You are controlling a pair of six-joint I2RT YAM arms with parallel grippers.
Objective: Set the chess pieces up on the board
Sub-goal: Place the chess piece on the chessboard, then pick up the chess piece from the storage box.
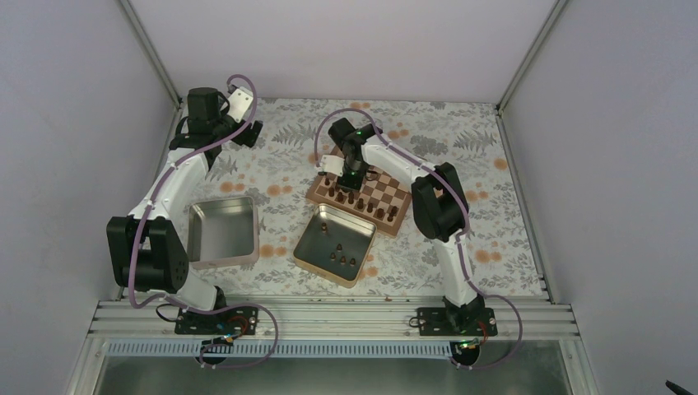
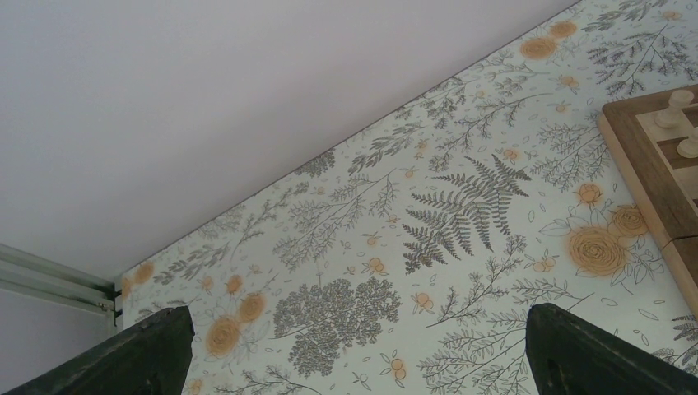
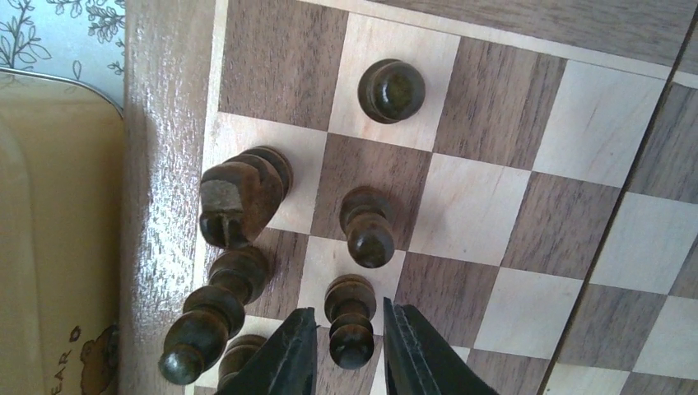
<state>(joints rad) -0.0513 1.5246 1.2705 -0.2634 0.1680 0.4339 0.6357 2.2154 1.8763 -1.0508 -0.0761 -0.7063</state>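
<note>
Well, the right gripper (image 3: 349, 313) is down over the near-left corner of the board (image 3: 527, 189), its jaws set narrow, one on each side of an upright dark pawn (image 3: 351, 325). A thin sliver of gap shows on both sides, so the fingers are just off it. More dark chess pieces (image 3: 368, 226) stand on the squares just beside it, and a few others lie in the tin (image 1: 306, 234) in front of the board. A second tin (image 1: 195, 239) sits to the left. The left gripper (image 2: 360, 311) hangs wide open and holds nothing, over the flowered table (image 2: 461, 214) at the far left, well apart from the board's pale pieces (image 2: 679, 103).
</note>
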